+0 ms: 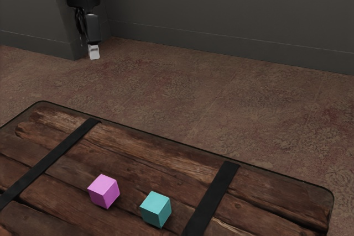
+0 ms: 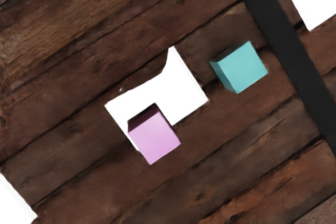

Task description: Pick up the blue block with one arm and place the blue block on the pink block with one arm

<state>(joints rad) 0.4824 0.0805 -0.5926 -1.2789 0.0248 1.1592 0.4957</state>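
Dark walls, brown floor, plank counter [image 1: 138, 153]; exterior view: the tool [image 1: 94, 52] hangs high, pointing straight down, apart or together I cannot tell. The blue block [image 1: 155, 209] sits on the counter far below it, toward the exterior view's right, with the pink block [image 1: 103, 190] near it on the tool's side, not touching. Wrist view: pink block [image 2: 154, 137] lies nearly under the hand, blue block [image 2: 239, 67] off to one side near a black strap [image 2: 283, 51], so the descent likely needs a sideways shift toward blue first.
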